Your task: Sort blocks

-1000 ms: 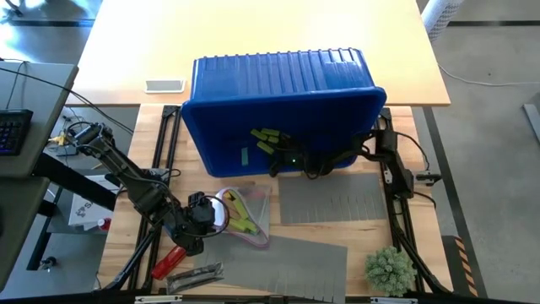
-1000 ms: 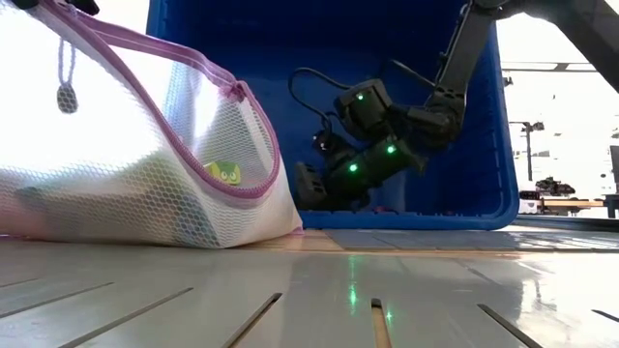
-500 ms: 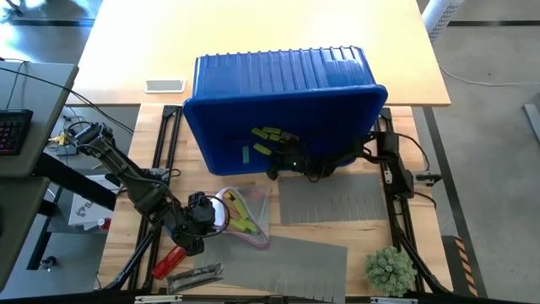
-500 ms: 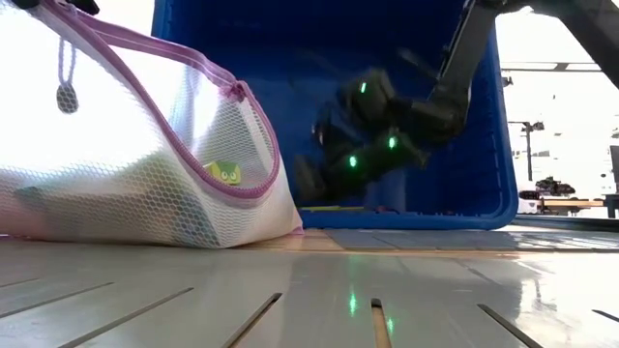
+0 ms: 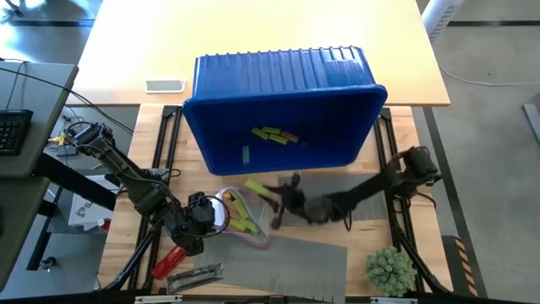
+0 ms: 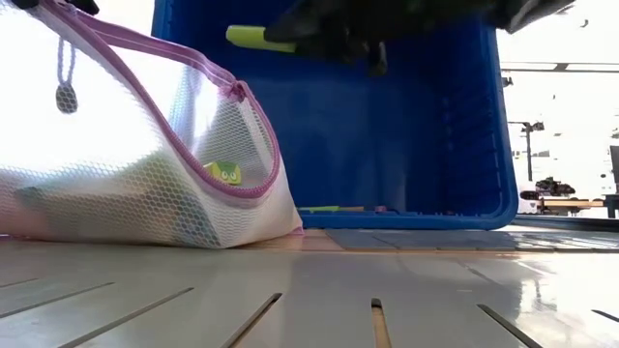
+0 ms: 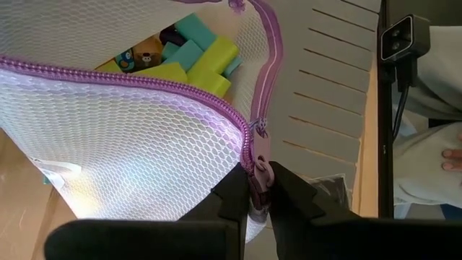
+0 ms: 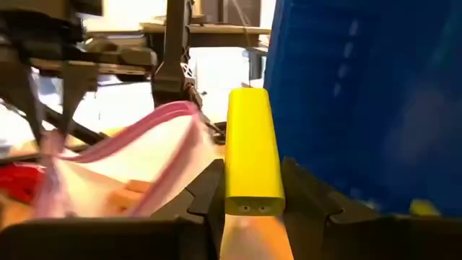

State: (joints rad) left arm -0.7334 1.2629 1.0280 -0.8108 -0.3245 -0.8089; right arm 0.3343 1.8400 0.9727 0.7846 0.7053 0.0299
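A lime yellow-green block (image 8: 253, 152) sits clamped between the fingers of the right claw (image 5: 274, 207), carried in the air between the blue bin (image 5: 354, 110) and the mesh bag (image 5: 253, 221). More blocks (image 5: 274, 135) lie in the bin; others (image 7: 189, 58) already fill the bag. The left claw (image 7: 261, 189) pinches the bag's purple zipper edge (image 7: 268, 87), holding the mouth open above the counter (image 5: 169, 181). To do this well, bring the block squarely over the opening and let go only once it is past the zipper.
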